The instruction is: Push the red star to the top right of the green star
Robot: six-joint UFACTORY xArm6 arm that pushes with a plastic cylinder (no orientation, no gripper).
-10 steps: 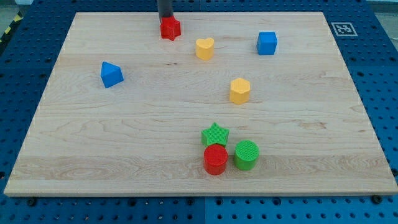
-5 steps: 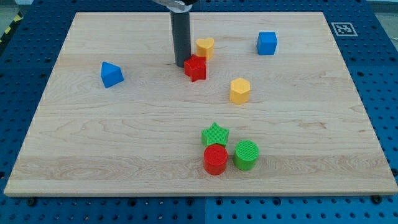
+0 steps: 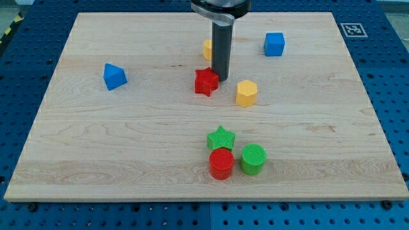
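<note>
The red star lies near the middle of the wooden board, well above the green star. My tip stands at the red star's upper right edge, touching it or nearly so. The rod hides part of the yellow heart behind it. The green star sits low on the board, with a red cylinder just below it and a green cylinder at its lower right.
A yellow hexagon sits just right of my tip. A blue cube is at the upper right. A blue triangular block is at the left. A marker tag is just right of the board's top right corner.
The red star was pushed from the top edge down and right to the board's middle. My tip moved from the star's left side round to its upper right.
</note>
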